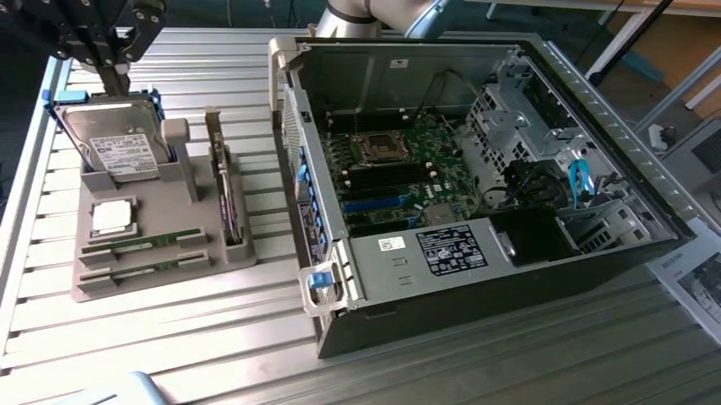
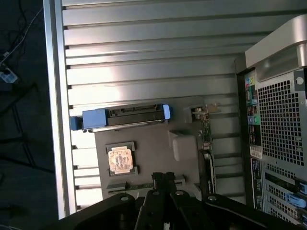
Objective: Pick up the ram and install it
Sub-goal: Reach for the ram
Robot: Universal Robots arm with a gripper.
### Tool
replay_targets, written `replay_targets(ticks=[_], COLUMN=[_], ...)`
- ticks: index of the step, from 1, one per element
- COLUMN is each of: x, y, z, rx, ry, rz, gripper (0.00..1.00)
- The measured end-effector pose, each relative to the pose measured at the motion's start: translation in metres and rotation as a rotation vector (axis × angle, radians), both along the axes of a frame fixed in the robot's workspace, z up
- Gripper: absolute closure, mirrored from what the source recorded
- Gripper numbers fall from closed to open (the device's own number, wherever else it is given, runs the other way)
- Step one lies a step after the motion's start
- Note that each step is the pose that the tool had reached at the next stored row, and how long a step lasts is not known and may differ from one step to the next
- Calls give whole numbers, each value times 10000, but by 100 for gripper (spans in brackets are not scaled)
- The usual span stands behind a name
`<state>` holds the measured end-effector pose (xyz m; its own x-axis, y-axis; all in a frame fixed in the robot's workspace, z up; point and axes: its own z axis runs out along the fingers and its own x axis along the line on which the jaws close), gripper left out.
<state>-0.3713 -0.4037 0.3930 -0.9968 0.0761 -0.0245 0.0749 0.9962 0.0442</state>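
Over slatted bench (image 1: 169,354), hovering with gripper (image 1: 113,80) pinched together, empty, ram (image 1: 144,243) lying well below; likely needing jaws parting, aligning across its thin faces, descending squarely.

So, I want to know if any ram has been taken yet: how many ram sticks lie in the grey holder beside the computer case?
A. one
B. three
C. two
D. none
C: a ram stick and a second ram stick lie side by side in their slots in the grey holder, next to the processor chip.
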Motion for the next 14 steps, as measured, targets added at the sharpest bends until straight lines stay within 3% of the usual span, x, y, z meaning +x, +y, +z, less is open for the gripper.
replay_targets(ticks=[1,3,7,11,14], x=[0,0,0,-1,-1], y=[-39,-187,-417,-555,-629], z=[0,0,0,0,0], rx=[0,0,-3,-10,-26], ry=[0,0,1,-1,0], rz=[-1,1,1,1,0], gripper=[90,90,90,90,90])
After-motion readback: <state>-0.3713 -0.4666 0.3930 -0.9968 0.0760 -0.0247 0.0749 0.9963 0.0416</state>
